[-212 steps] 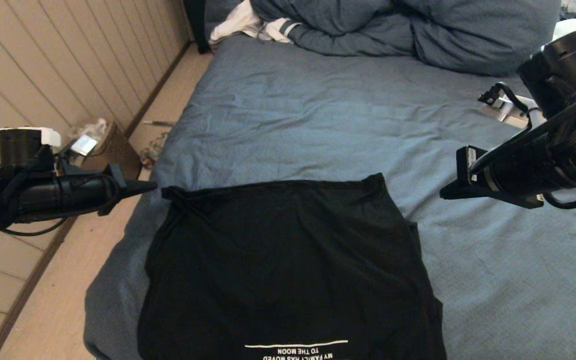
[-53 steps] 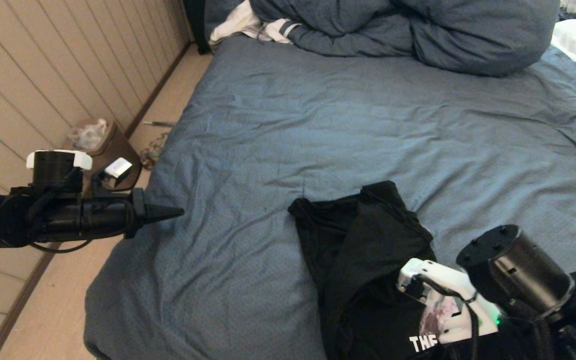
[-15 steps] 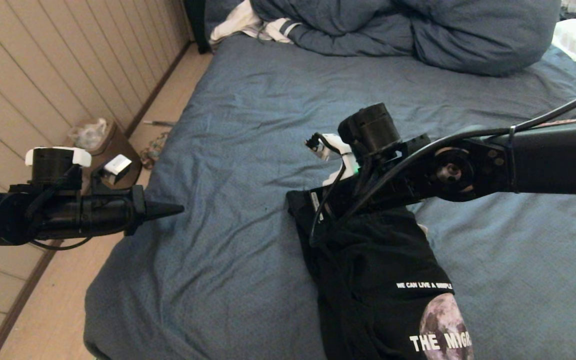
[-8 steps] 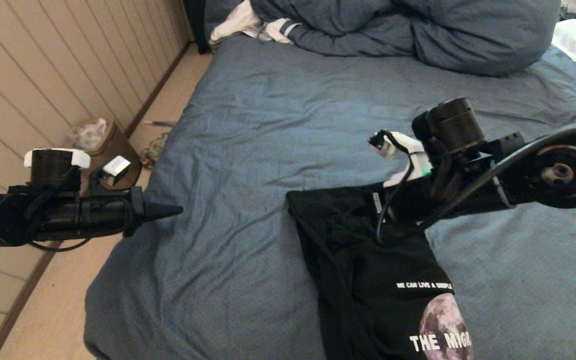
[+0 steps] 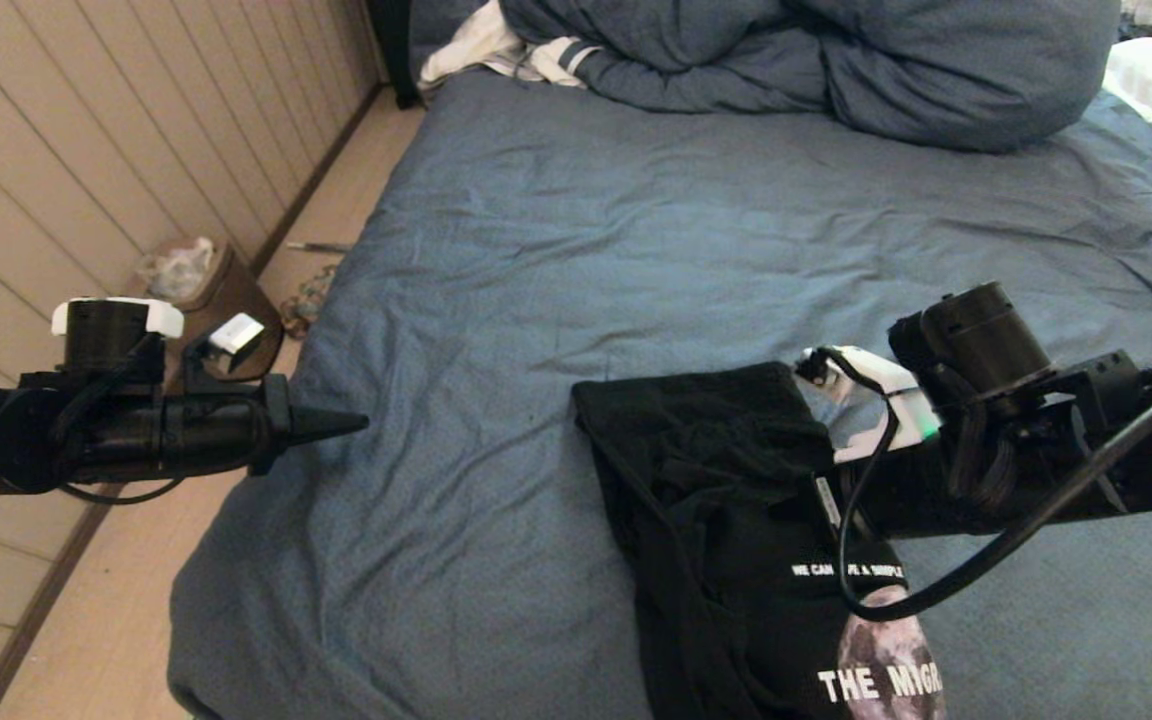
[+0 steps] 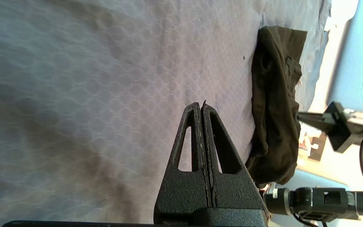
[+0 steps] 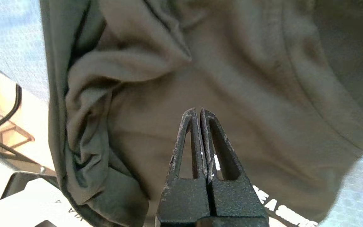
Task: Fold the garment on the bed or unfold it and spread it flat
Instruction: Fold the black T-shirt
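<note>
Black cloth, the garment point(image 5: 736, 520), lies bunched in a narrow strip on the near right part of the bed point(image 5: 556, 220), with white lettering and a greyish-pink moon showing at its near end. Over its middle hangs the right gripper point(image 7: 199, 111), fingers pressed together with nothing between them, tips just above the fabric. Well to the left, at the bed's edge, the left gripper point(image 5: 361, 421) points across the sheet, also pressed together and empty. A blue duvet point(image 5: 816, 60) is heaped at the far end.
</note>
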You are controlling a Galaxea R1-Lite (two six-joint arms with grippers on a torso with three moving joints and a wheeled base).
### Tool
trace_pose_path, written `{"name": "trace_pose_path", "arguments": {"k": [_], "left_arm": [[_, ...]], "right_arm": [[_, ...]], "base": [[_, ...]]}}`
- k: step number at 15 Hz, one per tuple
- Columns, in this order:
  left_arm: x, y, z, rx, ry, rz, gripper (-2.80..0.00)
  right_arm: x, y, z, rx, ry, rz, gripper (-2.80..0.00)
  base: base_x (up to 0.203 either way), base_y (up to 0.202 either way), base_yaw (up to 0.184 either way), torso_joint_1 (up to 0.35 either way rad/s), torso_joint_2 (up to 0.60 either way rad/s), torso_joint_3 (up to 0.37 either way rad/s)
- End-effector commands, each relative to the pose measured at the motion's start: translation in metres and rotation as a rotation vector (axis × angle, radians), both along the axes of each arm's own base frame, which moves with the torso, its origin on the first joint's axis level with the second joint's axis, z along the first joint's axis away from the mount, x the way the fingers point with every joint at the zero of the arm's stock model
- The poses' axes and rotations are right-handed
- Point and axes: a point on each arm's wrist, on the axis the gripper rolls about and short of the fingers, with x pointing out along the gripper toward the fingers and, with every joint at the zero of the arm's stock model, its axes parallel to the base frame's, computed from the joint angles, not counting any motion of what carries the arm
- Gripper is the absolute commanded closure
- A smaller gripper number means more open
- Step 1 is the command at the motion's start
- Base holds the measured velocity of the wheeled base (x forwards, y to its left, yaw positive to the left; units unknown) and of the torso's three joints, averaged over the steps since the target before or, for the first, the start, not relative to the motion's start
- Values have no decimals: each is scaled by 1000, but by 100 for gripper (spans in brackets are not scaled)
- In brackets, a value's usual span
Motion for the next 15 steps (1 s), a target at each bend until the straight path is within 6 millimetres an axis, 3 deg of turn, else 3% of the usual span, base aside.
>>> {"name": "trace_pose_path", "arguments": {"k": [1, 8, 12, 15], "left_arm": [[1, 0, 0, -4, -1, -3, 0], [1, 0, 0, -4, -1, -3, 0], [2, 0, 0, -3, -2, -2, 0], [1, 0, -2, 5, -8, -7, 0]], "right_arm": [[8, 9, -13, -19, 45, 17, 0], [45, 77, -16, 3, 19, 137, 0], [44, 132, -10, 29, -28, 255, 0], [40, 155, -8, 42, -49, 307, 0]], "base": [[0, 0, 0, 0, 0, 0], [0, 0, 0, 0, 0, 0], [0, 0, 0, 0, 0, 0], [0, 0, 0, 0, 0, 0]]}}
